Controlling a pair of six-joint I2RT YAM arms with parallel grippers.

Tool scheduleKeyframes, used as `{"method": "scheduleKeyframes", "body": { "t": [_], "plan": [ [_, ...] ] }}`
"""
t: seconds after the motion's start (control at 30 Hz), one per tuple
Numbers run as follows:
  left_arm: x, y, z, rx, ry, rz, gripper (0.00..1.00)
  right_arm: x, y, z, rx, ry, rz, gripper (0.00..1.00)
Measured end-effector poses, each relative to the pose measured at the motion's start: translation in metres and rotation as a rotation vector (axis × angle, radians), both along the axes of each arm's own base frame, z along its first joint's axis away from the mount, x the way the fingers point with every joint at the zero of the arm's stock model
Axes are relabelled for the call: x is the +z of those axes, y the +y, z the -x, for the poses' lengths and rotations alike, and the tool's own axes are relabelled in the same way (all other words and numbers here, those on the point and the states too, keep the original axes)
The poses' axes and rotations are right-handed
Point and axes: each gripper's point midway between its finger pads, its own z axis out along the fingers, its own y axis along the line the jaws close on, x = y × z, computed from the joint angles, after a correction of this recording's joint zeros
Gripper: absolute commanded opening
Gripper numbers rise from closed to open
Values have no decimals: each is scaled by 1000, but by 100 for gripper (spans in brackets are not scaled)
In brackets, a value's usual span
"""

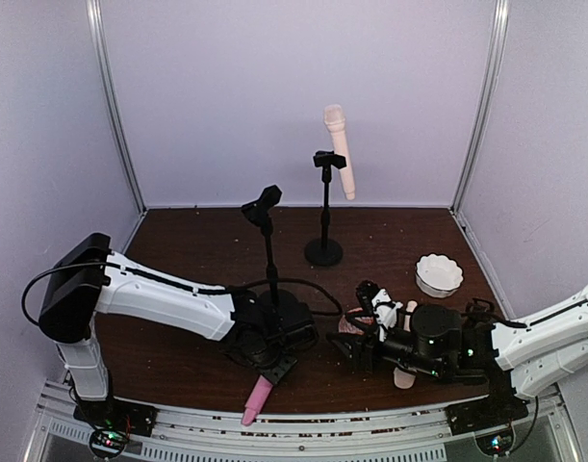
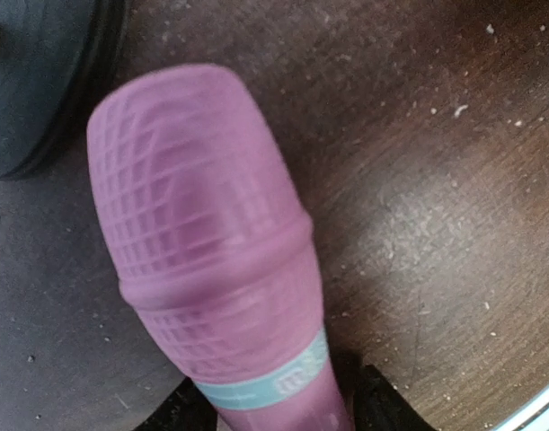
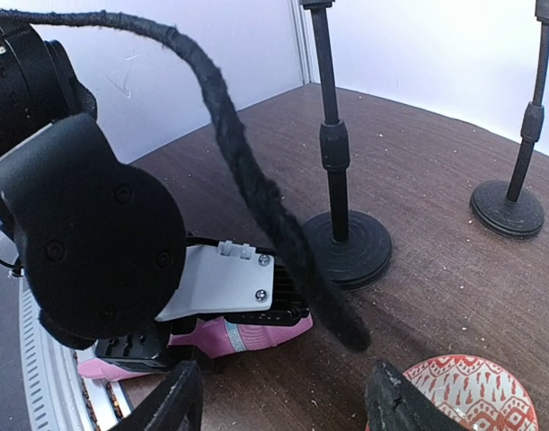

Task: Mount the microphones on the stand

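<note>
Clenching on the handle of the bright pink plastic microphone with its gridded round head, the left end effector sits low over the dark brown wooden surface. The head projects ahead of the fingers. The handle tail runs back toward the near edge. The head is blurred in the wrist view, so I cannot tell whether it is lifted or resting. Just beyond the head is the round base of the near black metal stand.

Right end effector: released, fingers spread, nothing between them. Just beside one fingertip lies a round red-and-white patterned dish. Behind the end effector, under the right arm's wrist, a pale peach-cream plastic microphone lies on the surface, mostly hidden. Ahead and near are the left end effector and the pink microphone, with a thick black cable slung across in front. Farther ahead is the near stand, then the far black metal stand, well apart from it. A white scalloped bowl sits off to the side, apart from the right end effector.

The far stand's clip grips a second peach-cream microphone, head up and leaning slightly.
</note>
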Motion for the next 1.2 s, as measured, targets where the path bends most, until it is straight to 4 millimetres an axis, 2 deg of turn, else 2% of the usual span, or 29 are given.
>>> {"method": "scheduleKeyframes", "body": {
  "t": [0.1, 0.23, 0.43, 0.53, 0.6, 0.67, 0.77, 0.83, 0.9, 0.93, 1.1, 1.2],
  "plan": [
    [-5, 1, 1, -1, 12, -10, 52, 0, 0, 0, -3, 0, 0, 63],
    [-6, 1, 2, 2, 23, -6, 37, 0, -1, -1, -8, 1, -2, 63],
    [-5, 1, 2, -18, 28, -9, 24, 0, -1, -2, -11, 1, -2, 63],
    [2, 4, 3, -49, 24, -13, 18, 0, -1, -2, -13, 1, -2, 63],
    [14, 7, 4, -84, 15, -16, 14, 0, -2, -2, -14, 1, -1, 64],
    [32, 6, 3, -124, -1, -5, 10, -1, -2, -3, -15, 1, 6, 63],
    [72, -2, 1, -195, -42, 47, 8, -2, -5, -6, -35, 0, 47, 62],
    [103, -9, -2, -245, -80, 88, 7, 4, -11, -11, -75, -4, 79, 63],
    [132, -14, -5, -286, -116, 121, 3, 23, -18, -16, -116, -20, 84, 64],
    [150, -19, -7, -311, -141, 143, 1, 40, -23, -18, -135, -39, 76, 66],
    [236, -40, -24, -405, -285, 275, 0, 128, -54, -17, -180, -142, -61, 90],
    [290, -49, -40, -443, -385, 391, 0, 161, -73, -14, -192, -195, -128, 99]
  ]
}}
